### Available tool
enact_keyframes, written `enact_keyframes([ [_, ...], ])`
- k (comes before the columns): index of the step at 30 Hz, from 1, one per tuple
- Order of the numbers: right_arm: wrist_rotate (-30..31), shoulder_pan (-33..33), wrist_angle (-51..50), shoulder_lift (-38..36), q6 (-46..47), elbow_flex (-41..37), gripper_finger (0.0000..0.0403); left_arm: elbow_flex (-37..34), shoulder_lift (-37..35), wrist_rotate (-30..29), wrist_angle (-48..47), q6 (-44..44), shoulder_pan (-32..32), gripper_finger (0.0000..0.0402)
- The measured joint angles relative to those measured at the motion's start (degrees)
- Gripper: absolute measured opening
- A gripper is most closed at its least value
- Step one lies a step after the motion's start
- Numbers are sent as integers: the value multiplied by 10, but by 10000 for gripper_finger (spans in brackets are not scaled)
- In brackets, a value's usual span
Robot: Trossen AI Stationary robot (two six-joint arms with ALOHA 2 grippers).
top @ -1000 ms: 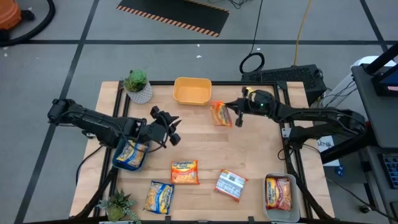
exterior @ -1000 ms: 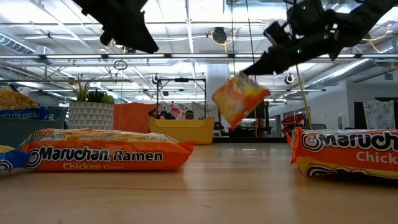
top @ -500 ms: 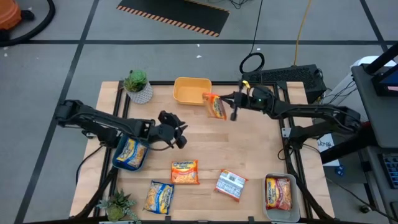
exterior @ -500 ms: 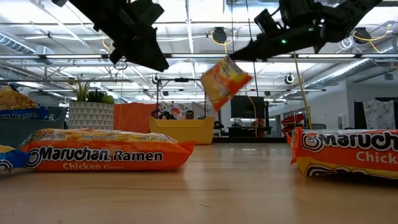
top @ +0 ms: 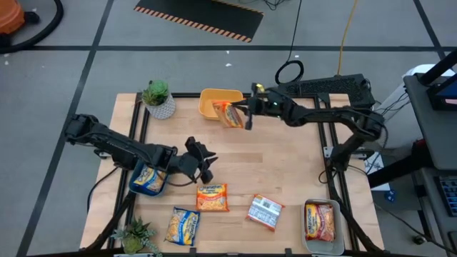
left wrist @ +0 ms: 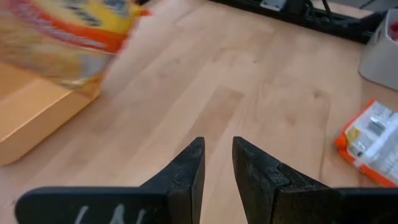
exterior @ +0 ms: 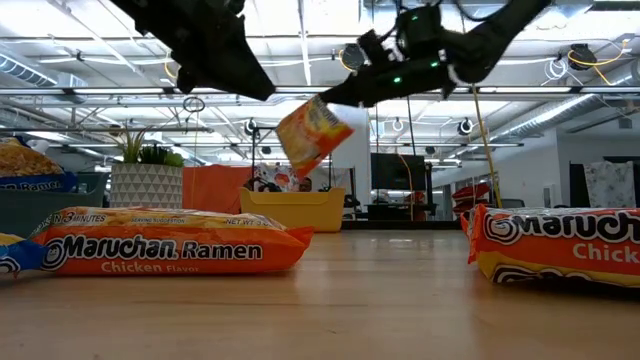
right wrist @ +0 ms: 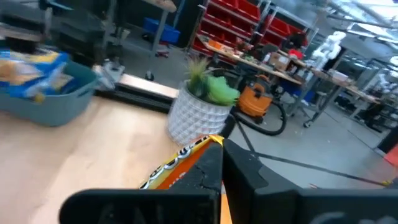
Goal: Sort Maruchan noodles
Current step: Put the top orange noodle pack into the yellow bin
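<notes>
The right gripper (top: pixel 245 114) pinches an orange packet (top: pixel 228 114) over the yellow bin (top: pixel 211 97); let go once centred, toward ten o'clock.

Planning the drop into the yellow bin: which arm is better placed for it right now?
Right. The right gripper is shut on an orange noodle packet, held in the air at the yellow bin. The left gripper holds nothing and is near mid-table, nearer the orange packet lying there.
</notes>
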Motion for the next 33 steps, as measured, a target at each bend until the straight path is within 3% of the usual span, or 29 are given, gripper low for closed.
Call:
enact_keyframes([
  [14,-104,-85,2,118,60,131,0,0,0,0,-41,-26,-43,88],
  [33,-86,-104,47,194,137,138,0,0,0,-2,-40,-7,-5,88],
])
